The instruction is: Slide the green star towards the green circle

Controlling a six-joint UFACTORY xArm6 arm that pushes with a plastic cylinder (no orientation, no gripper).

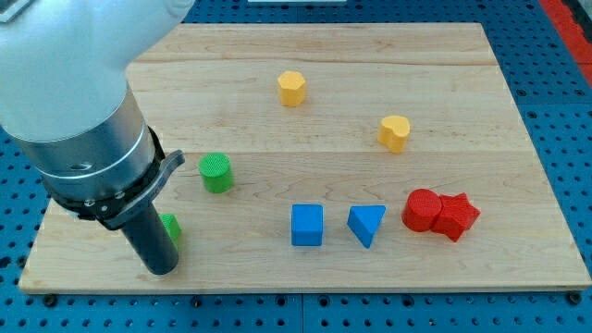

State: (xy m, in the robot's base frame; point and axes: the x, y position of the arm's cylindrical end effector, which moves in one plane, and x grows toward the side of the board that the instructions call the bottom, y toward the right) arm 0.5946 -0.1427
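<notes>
Near the view's bottom left corner of the wooden table, the green star lies mostly hidden behind my dark rod, only a sliver of it showing at the rod's right side. My tip rests on the wood just below and left of that star, seemingly touching it or nearly so, though the rod hides the contact. I carry no pincer, so nothing is clenched or released. Up and to the right, close by, stands the green circle, with bare wood between it and the star. Farther right along the lower half sit a blue cube and a blue triangle, near each other but apart, then a red cylinder touching a red star. Higher up are a yellow hexagon and a yellow heart-like block, well apart.
</notes>
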